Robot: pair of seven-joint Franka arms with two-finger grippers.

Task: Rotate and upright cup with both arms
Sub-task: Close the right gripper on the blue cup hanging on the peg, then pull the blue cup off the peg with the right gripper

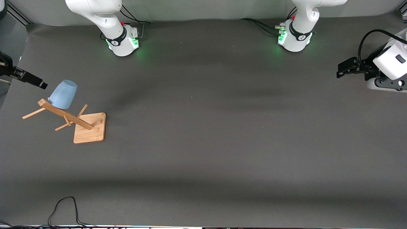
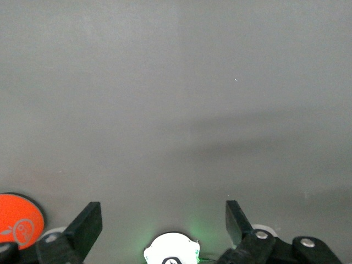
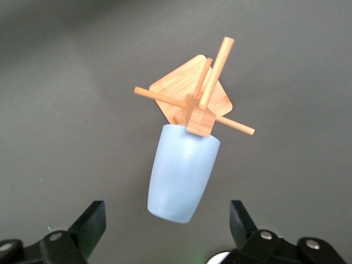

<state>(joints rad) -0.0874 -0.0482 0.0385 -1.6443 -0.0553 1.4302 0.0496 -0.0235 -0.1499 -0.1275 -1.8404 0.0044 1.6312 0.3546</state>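
The pale-blue cup hangs tilted on a peg of a wooden rack, mouth against the post and closed bottom pointing up. The rack stands at the right arm's end of the table. My right gripper hovers beside the cup's bottom, apart from it. In the right wrist view the cup points its bottom between the open fingers of that gripper, which hold nothing. My left gripper waits open and empty over the left arm's end of the table, with only bare mat between its fingers.
The rack's square bamboo base lies on the grey mat, with thin pegs sticking out sideways. The two arm bases glow green along the table's back edge. A black cable loops at the table's near edge.
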